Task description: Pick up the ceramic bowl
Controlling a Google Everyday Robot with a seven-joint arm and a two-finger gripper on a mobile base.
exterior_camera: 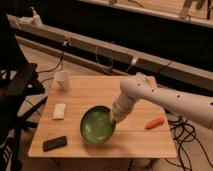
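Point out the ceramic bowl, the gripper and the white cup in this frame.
ceramic bowl (95, 126), camera view, green inner surface.
gripper (113, 119), camera view, its tip at the bowl's right rim.
white cup (62, 80), camera view, side wall.

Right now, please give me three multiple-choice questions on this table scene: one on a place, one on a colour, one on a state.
1. Where is the white cup?
A. far left corner of the table
B. near right corner
C. inside the bowl

2. What colour is the ceramic bowl?
A. red
B. green
C. white

3. How does the bowl sit?
A. flat
B. upside down
C. tilted

Answers: 1 A, it stands at the far left corner. 2 B, its inside is glossy green. 3 C, its inside faces the camera, with the gripper at its right rim.
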